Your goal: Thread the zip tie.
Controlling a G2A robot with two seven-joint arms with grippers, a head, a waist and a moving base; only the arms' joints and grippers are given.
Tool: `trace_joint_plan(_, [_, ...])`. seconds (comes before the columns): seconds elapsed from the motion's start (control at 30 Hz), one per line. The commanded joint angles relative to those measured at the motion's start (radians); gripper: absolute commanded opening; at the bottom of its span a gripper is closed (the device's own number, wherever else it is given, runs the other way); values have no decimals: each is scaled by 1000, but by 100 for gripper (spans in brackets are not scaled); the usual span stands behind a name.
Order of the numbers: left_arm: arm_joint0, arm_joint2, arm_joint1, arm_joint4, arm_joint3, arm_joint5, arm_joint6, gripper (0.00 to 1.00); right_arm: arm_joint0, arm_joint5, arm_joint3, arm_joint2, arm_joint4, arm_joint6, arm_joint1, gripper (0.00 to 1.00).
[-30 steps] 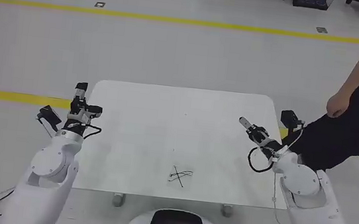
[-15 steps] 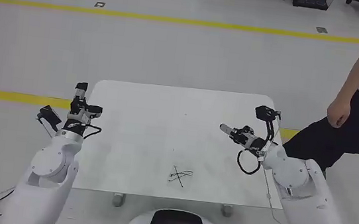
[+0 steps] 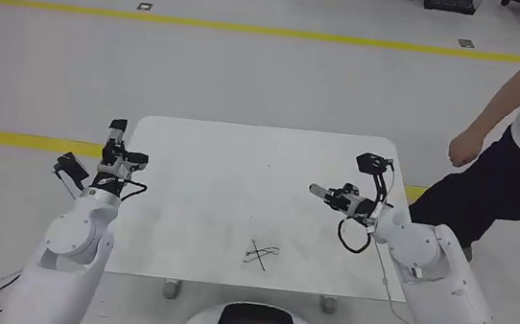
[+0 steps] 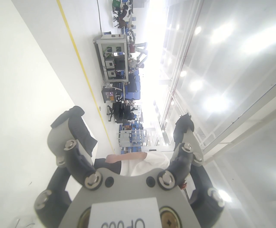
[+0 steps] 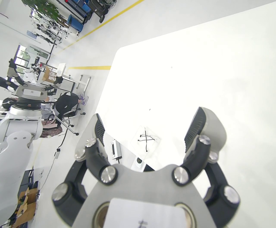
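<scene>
Thin black zip ties (image 3: 260, 253) lie crossed in a small heap on the white table (image 3: 240, 169), near its front edge. In the right wrist view the zip ties (image 5: 147, 138) sit on the table between and beyond the fingers. My right gripper (image 3: 317, 191) hovers over the table's right half, behind and to the right of the ties, and my right gripper (image 5: 148, 125) is open and empty. My left gripper (image 3: 116, 127) is held off the table's left edge, pointing away. In its own wrist view my left gripper (image 4: 129, 118) is open with nothing in it.
The table's front edge lies near the ties. A person (image 3: 519, 134) stands beside the table's right side, close to my right arm. Bare tabletop surrounds the heap.
My right arm has swung inward from the table's right edge to over its right half. The person at the right has shifted and raised an arm. The left arm and the ties stayed still.
</scene>
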Motion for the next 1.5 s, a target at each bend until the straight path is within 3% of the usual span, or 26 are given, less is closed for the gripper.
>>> trace_joint_plan(0.0, [0,0,0,0,0,0,0,100,39,-11,17,-41,-52,65,-1,100])
trace_joint_plan(0.23, [0,0,0,0,0,0,0,100,166,-62,104,-180,-95,152,-18,100])
trace_joint_plan(0.67, [0,0,0,0,0,0,0,100,166,-62,104,-180,-95,152,-18,100])
trace_joint_plan(0.7, [0,0,0,0,0,0,0,100,170,-81,97,-191,-110,165,-18,100])
trace_joint_plan(0.77, [0,0,0,0,0,0,0,100,217,-133,112,-242,-172,214,-21,100])
trace_joint_plan(1.03, [0,0,0,0,0,0,0,100,372,-186,236,-394,-198,282,-56,100])
trace_joint_plan(1.1, [0,0,0,0,0,0,0,100,394,-224,264,-430,-197,280,-65,100])
trace_joint_plan(1.47, [0,0,0,0,0,0,0,100,400,-243,279,-441,-197,269,-67,100])
